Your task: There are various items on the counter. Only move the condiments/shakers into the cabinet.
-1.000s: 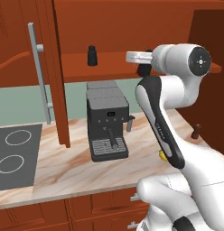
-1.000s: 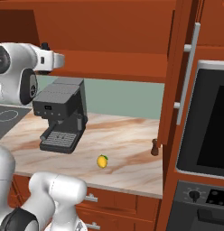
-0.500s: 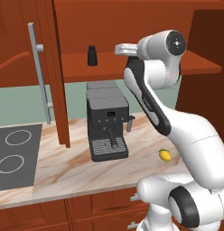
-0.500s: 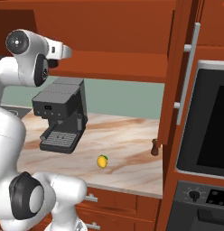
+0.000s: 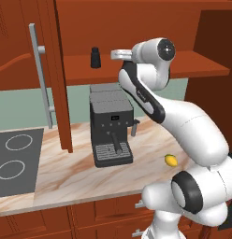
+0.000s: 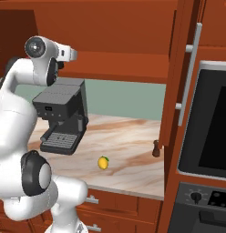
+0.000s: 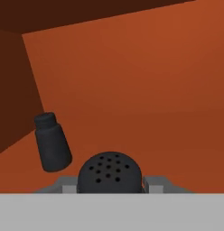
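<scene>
The cabinet [image 5: 136, 70] is open, its shelf level with my hand; one black shaker [image 5: 95, 57] stands upright there (to the left, deeper in); my pincer [image 7: 111, 184] is nipped narrowly round the second shaker [image 7: 109, 173], its perforated cap up, long axis upright.

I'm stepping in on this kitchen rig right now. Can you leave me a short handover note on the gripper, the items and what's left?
Gripper: shut on a black shaker, held at the open cabinet's shelf, not yet released.
Done: another black shaker already stands on that shelf, to the left.
Left: set down the held shaker, then fetch the brown mill, upright on the counter by the cabinet door's foot.
Leave alone: the lemon and the coffee machine.
</scene>
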